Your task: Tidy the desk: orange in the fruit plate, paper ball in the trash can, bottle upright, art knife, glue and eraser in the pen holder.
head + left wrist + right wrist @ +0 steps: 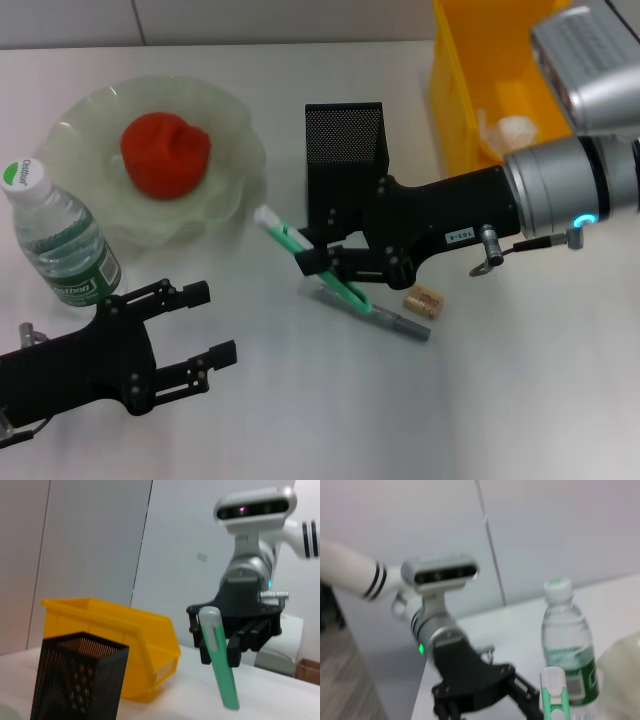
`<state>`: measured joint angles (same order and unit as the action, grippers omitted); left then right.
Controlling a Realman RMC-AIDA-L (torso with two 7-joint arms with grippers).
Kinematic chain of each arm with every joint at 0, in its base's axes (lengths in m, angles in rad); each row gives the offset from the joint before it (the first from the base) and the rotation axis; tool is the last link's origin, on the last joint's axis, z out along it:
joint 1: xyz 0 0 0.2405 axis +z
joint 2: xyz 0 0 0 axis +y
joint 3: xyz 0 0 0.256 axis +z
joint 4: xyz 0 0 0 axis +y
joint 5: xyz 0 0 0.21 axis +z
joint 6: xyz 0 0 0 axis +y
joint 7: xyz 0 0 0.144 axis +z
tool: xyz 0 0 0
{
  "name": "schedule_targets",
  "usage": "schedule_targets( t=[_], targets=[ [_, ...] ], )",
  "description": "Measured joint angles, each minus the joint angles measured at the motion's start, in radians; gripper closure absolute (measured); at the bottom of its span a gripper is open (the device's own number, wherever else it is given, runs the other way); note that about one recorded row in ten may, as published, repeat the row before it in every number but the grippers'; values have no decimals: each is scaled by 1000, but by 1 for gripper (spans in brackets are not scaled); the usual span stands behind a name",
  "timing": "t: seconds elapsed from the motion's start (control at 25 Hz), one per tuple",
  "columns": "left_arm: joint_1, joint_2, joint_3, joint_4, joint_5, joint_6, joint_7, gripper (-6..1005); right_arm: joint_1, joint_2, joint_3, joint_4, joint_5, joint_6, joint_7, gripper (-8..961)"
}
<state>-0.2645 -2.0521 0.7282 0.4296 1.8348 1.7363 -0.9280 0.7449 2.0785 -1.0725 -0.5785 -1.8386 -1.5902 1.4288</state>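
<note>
My right gripper (322, 262) is shut on the green and white art knife (300, 248) and holds it tilted just in front of the black mesh pen holder (345, 150). The knife also shows in the left wrist view (220, 665) and the right wrist view (554, 696). A grey glue stick (390, 318) and a small tan eraser (425, 299) lie on the desk below the gripper. The orange (165, 153) sits in the pale green fruit plate (235, 130). The bottle (58, 235) stands upright at the left. The paper ball (517, 130) lies in the yellow trash bin (455, 90). My left gripper (208, 325) is open and empty at the front left.
The yellow bin stands right beside the pen holder at the back right. The bottle stands just behind the left arm. The white desk runs to the front edge between the two arms.
</note>
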Motion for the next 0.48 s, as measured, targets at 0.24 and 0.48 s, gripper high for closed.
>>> schedule_targets(
  t=[0.24,0.48],
  targets=[
    [-10,-15,-21,-21,-3,11,16,248,-16,3,143,215,54,33,-224,770],
    [-25,-14,-25,-95,-40,13,81,248,-61,7,195,333,246,54,-366,769]
  ],
)
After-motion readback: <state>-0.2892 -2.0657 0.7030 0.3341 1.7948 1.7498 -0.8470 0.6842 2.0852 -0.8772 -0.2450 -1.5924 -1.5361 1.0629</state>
